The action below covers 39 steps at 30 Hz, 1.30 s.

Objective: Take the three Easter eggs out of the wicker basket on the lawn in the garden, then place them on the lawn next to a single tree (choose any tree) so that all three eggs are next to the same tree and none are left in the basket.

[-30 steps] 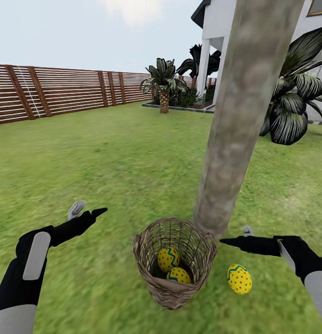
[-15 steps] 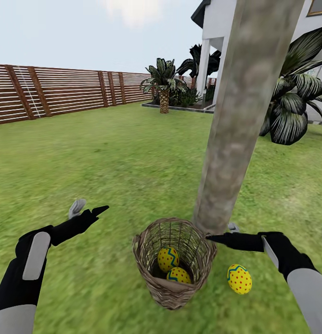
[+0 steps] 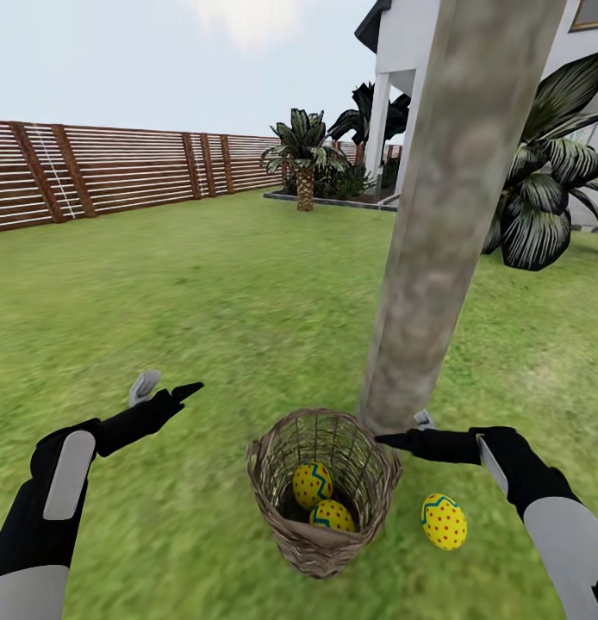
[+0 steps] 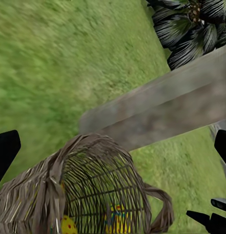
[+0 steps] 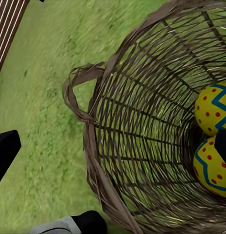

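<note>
While right gripper point(image 3: 401, 433) hovers, wicker basket point(image 3: 323, 489) rim just below

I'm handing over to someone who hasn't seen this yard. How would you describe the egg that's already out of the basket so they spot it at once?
Find the thick grey-brown tree trunk close in front of the robot, then the wicker basket at its foot. The egg lies on the lawn just beside the basket, below the right gripper; the other two eggs sit inside the basket.
</note>
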Motion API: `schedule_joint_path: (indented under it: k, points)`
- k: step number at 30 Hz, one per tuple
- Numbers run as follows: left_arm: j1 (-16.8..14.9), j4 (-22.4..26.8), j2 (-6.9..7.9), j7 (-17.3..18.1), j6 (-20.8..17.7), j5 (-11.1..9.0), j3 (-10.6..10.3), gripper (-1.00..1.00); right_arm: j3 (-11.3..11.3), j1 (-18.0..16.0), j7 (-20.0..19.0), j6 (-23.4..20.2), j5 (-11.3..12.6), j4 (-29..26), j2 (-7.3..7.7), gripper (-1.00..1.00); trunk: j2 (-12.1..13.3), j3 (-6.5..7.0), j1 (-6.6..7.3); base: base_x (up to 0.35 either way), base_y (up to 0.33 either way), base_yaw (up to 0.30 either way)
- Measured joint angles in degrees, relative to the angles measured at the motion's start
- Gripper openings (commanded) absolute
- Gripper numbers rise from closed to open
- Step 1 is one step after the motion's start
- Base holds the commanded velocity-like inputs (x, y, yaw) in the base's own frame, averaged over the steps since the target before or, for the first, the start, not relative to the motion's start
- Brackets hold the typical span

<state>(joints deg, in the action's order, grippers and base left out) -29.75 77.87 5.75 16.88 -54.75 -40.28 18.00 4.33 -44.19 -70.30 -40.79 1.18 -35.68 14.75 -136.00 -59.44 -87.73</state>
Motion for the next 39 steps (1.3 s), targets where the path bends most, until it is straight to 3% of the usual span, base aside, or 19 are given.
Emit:
schedule_joint_path:
  k: [1,3,7,8,11,16,19,25,39]
  points:
    - [0.0,0.0,-0.01,0.0,0.0,0.0,0.0,1.0,-0.2,0.0,0.6,0.0,0.0,0.0,-0.25,1.0,0.4,0.18,0.22,0.0,0.0,0.0]
    - [0.0,0.0,-0.02,0.0,0.0,0.1,0.0,1.0,-1.6,0.0,5.6,0.0,-0.5,0.0,-1.65,1.0,1.2,0.54,0.66,0.0,0.0,0.0]
    - [0.0,0.0,-0.03,0.0,0.0,0.1,0.0,1.0,-4.1,0.0,17.5,-0.2,-0.9,0.0,-6.38,1.0,2.8,1.26,1.54,0.0,0.0,0.0]
    - [0.0,0.0,-0.03,-0.1,0.0,0.1,0.0,1.0,-4.5,0.0,18.6,-0.2,-1.0,0.0,-6.8,1.0,3.2,1.44,1.76,0.0,0.0,0.0]
    - [0.0,0.1,0.01,0.1,0.1,0.0,0.1,1.0,-8.7,0.0,30.6,-0.3,-1.3,-0.2,-9.34,1.0,4.0,1.8,2.2,0.0,0.0,0.0]
    - [0.0,0.1,-0.02,0.3,0.1,0.0,0.0,1.0,-9.7,0.0,40.2,-0.5,-1.3,-1.6,-12.54,1.0,4.0,1.8,2.2,0.0,0.0,0.0]
    - [0.0,0.0,-0.03,0.3,0.1,0.0,-0.1,1.0,-9.8,0.0,43.5,-0.5,-1.7,-1.9,-13.92,1.0,4.0,1.8,2.2,0.0,0.038,0.0]
    - [0.0,0.0,-0.04,0.2,0.0,0.0,-0.1,1.0,-9.9,0.0,54.0,-0.3,-2.0,-1.9,-17.21,1.0,4.0,1.97,2.2,0.0,0.251,-0.107]
    - [0.0,0.2,0.08,0.3,0.0,0.0,0.0,1.0,-9.9,0.0,60.3,-0.3,-1.7,0.2,-17.57,1.0,4.0,2.87,2.21,0.035,0.268,-0.21]
